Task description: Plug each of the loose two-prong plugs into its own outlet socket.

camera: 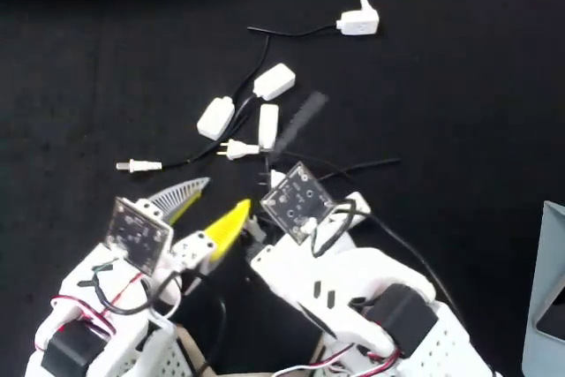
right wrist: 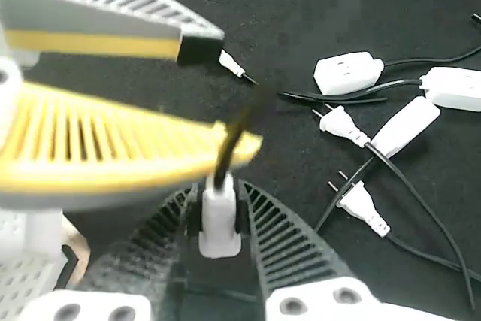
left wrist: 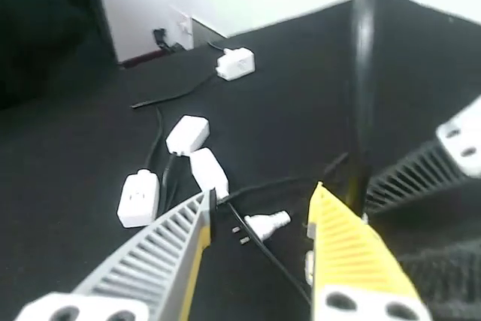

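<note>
**Right gripper clamps a white plug; left gripper partly open beside it**

In the high view a black table (camera: 459,130) fills the scene, with two arms side by side at six o'clock. The left gripper (camera: 225,196) has one grey and one yellow finger, partly open and holding nothing. Its own wrist view makes that plain: between the parted fingers (left wrist: 353,253) there is table, with a loose plug (left wrist: 267,222) lying untouched.

In the high view the right gripper is mostly hidden under its camera board. Its wrist view gives what that view cannot. The right gripper (right wrist: 219,199) has two dark ribbed fingers closed on the body of a held plug (right wrist: 219,219). The plug's black cord (right wrist: 233,137) rises away from it past the yellow finger, and its prongs are hidden.

Three white socket blocks (camera: 214,117) cluster just off the table's middle, toward eleven and twelve o'clock. The loose plug lies just beside the nearest of them. The left wrist view shows the slotted face of one block — something the high view does not show.

A far plug (camera: 139,165) lies alone at nine o'clock, well apart from the blocks. A fourth white block (camera: 358,21) sits at one o'clock, near the table's far edge.
</note>
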You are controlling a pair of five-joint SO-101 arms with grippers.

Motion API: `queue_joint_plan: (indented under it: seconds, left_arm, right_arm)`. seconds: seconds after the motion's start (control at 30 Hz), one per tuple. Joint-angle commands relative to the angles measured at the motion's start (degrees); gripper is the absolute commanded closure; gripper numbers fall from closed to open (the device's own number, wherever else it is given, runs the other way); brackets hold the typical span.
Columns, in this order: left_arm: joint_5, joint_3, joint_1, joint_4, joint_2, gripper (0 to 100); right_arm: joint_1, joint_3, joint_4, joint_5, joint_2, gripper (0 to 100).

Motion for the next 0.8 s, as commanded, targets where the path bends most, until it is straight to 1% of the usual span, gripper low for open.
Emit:
queue_joint_plan:
  seconds: [0.0,0.17,0.33,0.37,0.43,0.53,0.6,0.7,0.77]
  left_arm:
    - [-3.34,-1.98,3.21,1.58,-0.09,78]
    - [-5.36,-1.71,3.82,1.67,-0.09,78]
    - [-5.1,-1.71,3.21,1.67,-0.09,78]
    - [-5.01,-1.71,2.42,1.67,-0.09,78]
    - [-4.84,-1.71,-1.54,1.67,0.44,78]
    - [-4.84,-1.63,-8.13,1.58,0.53,78]
    - [-4.84,-1.63,-10.77,1.58,0.62,78]
    - [-5.19,-2.42,-11.47,2.2,3.34,78]
    - [-5.1,-4.26,-11.3,2.46,8.18,76]
  right_arm:
    - [-0.62,-0.48,-1.67,0.44,-0.22,98.7]
    - [-0.35,-0.4,-1.49,0.44,-0.22,98.7]
    - [0.7,-0.84,-1.05,0.18,-0.22,98.7]
    - [2.37,-1.01,-1.05,0.26,-0.22,98.7]
    - [7.65,-1.98,-0.7,0.35,-0.22,98.7]
    - [16.97,-4.18,2.46,0.35,-0.22,98.5]
    - [21.71,-5.49,5.36,0.35,-0.22,98.5]
    - [28.22,-6.9,8.79,0.35,-0.22,98.5]
    - [32.7,-7.08,9.41,0.44,-0.22,98.5]
